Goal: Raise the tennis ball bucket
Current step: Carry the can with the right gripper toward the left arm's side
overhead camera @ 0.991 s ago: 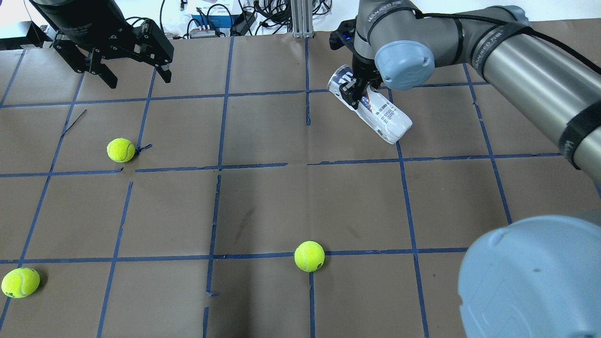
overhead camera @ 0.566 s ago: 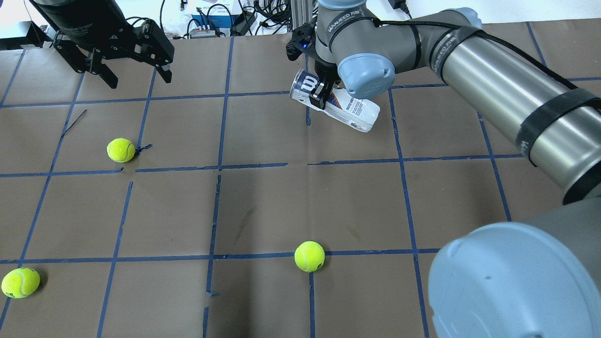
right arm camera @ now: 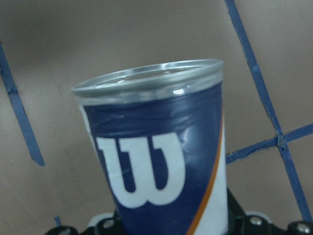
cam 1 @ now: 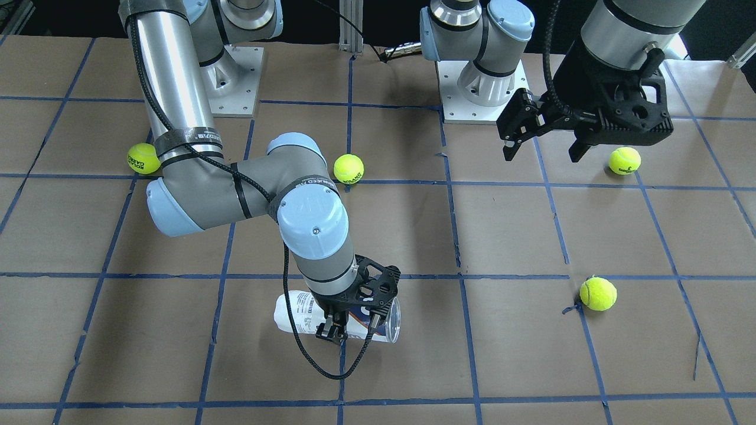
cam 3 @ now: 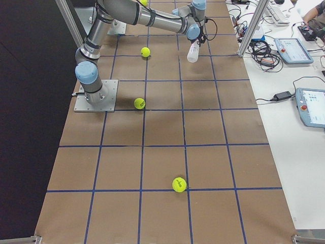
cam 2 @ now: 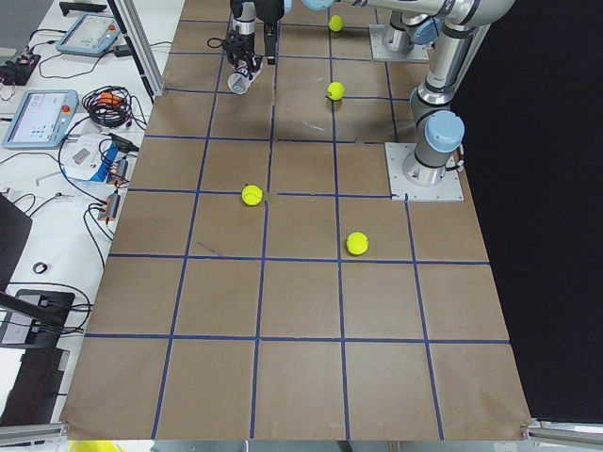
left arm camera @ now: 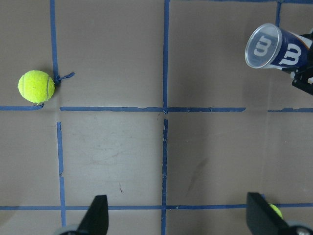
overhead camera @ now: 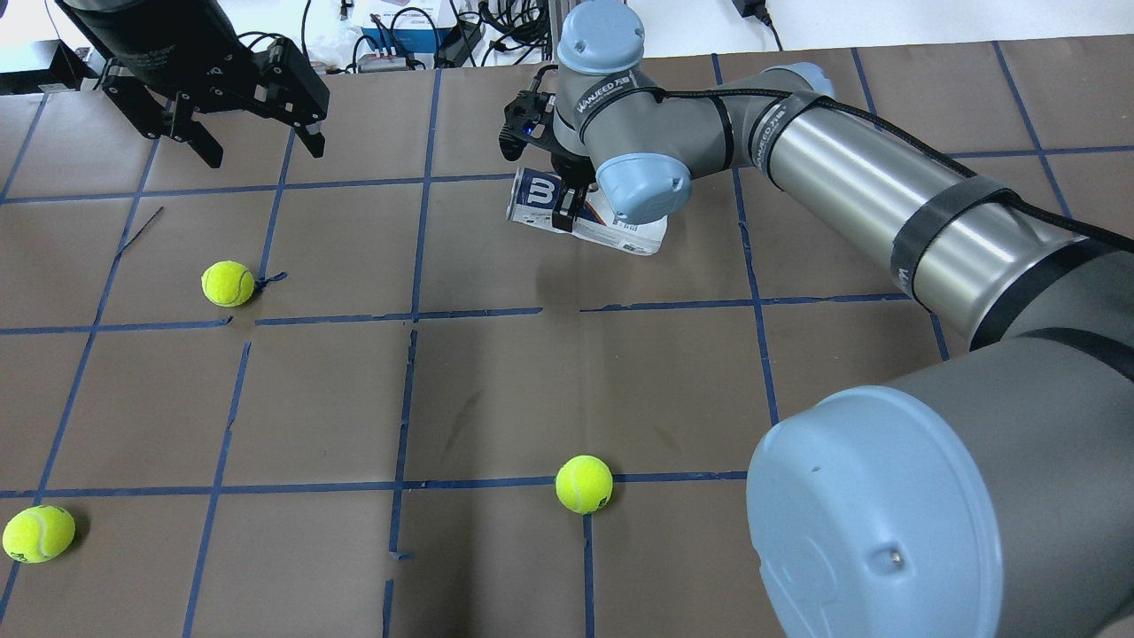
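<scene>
Brown paper taped into a blue grid covers the table [overhead camera: 496, 390]. At upper centre of the overhead view, the right gripper [overhead camera: 564, 215] has its fingers clamped across the tennis ball bucket [overhead camera: 534, 191]. The bucket lies roughly level, navy end toward frame left, and seems clear of the paper, judging by its shadow. At upper left the left gripper [overhead camera: 261, 146] hangs with fingers spread apart. One tennis ball [overhead camera: 228, 283] sits at mid left, a second ball [overhead camera: 584, 484] at lower centre, and a third ball [overhead camera: 38, 533] in the lower left corner.

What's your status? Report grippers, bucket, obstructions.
Left gripper open, empty. Right gripper shut on tennis ball bucket, held sideways, apparently off the table. Tennis balls all lie apart from it.
</scene>
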{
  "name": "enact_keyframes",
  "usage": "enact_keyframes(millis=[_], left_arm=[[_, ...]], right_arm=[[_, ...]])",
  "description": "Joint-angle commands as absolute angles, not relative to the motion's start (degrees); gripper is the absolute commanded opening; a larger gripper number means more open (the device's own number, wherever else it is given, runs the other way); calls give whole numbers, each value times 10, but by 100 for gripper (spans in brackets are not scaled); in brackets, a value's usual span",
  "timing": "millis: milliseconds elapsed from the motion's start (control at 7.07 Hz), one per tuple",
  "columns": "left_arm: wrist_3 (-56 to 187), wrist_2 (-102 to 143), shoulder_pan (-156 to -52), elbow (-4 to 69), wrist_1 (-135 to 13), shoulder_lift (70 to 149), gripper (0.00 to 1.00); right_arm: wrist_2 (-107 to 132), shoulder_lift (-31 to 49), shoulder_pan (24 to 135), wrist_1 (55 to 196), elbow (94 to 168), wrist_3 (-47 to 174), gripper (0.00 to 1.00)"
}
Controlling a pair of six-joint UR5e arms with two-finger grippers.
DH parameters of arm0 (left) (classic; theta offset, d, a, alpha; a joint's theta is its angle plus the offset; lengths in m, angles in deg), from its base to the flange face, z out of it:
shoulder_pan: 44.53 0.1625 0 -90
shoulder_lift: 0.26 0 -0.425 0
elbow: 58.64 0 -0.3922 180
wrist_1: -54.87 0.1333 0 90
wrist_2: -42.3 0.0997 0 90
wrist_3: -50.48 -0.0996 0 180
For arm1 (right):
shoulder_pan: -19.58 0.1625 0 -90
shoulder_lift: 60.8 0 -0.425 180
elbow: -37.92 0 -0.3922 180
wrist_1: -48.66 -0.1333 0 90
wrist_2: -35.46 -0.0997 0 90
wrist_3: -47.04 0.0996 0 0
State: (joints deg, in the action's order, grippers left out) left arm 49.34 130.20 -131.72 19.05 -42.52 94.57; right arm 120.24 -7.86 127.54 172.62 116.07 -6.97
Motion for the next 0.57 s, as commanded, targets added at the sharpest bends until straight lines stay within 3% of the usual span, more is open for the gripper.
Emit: enact_keyframes(millis=[0, 142, 283, 425], left_arm=[[493, 1302, -1317, 191, -425, 946, 100], [493, 1302, -1317, 191, -425, 946, 100], [494, 1302, -1317, 192, -421, 946, 100], [493, 1301, -1317, 194, -413, 946, 100]], right_arm=[[1204, -89, 1278, 1730, 1161, -90, 67], [1206, -97, 1278, 1732, 1161, -89, 74], [1201, -99, 1278, 1733, 1161, -86, 91], [1200, -99, 1278, 1736, 1162, -86, 100]])
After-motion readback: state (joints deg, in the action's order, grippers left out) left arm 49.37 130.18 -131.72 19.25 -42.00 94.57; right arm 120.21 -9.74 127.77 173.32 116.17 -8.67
